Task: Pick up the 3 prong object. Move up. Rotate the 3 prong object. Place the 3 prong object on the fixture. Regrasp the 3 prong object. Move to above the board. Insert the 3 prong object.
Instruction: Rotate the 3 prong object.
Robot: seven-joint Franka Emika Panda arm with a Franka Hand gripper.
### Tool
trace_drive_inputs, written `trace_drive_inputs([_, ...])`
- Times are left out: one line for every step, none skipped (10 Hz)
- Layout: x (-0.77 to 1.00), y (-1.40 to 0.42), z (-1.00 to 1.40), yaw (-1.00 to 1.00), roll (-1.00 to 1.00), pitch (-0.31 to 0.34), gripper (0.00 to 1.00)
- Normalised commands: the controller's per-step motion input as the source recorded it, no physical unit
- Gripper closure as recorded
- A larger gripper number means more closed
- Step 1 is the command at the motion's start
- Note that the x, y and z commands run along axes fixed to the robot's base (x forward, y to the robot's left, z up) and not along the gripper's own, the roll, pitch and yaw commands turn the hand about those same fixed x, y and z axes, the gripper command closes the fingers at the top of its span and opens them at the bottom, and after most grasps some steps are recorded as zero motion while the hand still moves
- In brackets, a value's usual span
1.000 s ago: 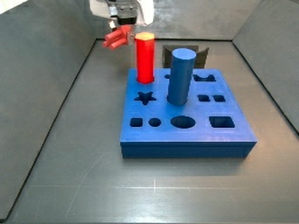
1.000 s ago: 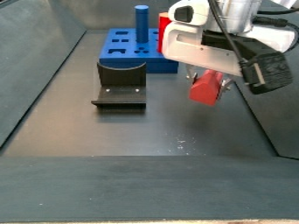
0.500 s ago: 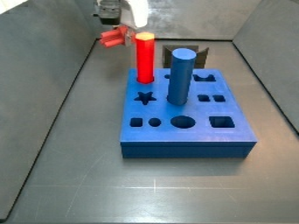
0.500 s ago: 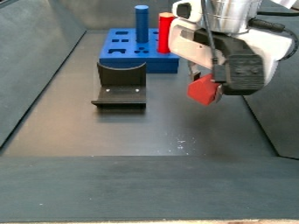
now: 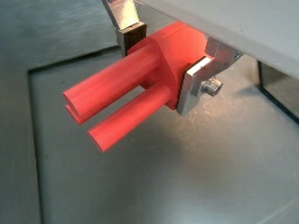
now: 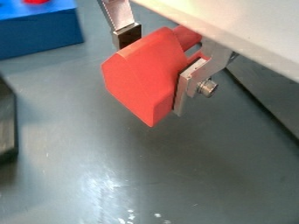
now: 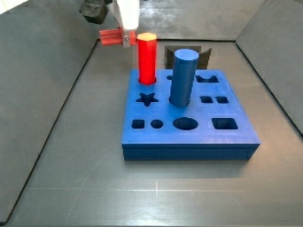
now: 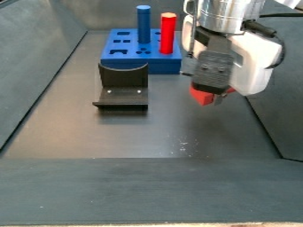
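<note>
The blue board (image 7: 190, 120) sat on the floor carrying a tall red peg (image 7: 147, 58) and a blue peg (image 7: 182, 78). The dark fixture (image 8: 120, 86) stood just beside it. Clear above the floor, the gripper (image 5: 163, 54) was clamped on the 3 prong object (image 5: 131, 87), its prongs jutting out from between the silver fingers (image 5: 195, 80).
</note>
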Motion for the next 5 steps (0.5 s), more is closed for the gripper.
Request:
trace_drive_inputs([-0.01,0.02,0.0,-1.0,0.0,-0.001,1.0])
trace_drive_inputs([-0.01,0.02,0.0,-1.0,0.0,-0.001,1.0])
trace_drive_inputs([-0.01,0.02,0.0,-1.0,0.0,-0.001,1.0])
trace_drive_inputs([-0.01,0.02,0.0,-1.0,0.0,-0.001,1.0])
trace_drive_inputs([-0.01,0.02,0.0,-1.0,0.0,-0.001,1.0])
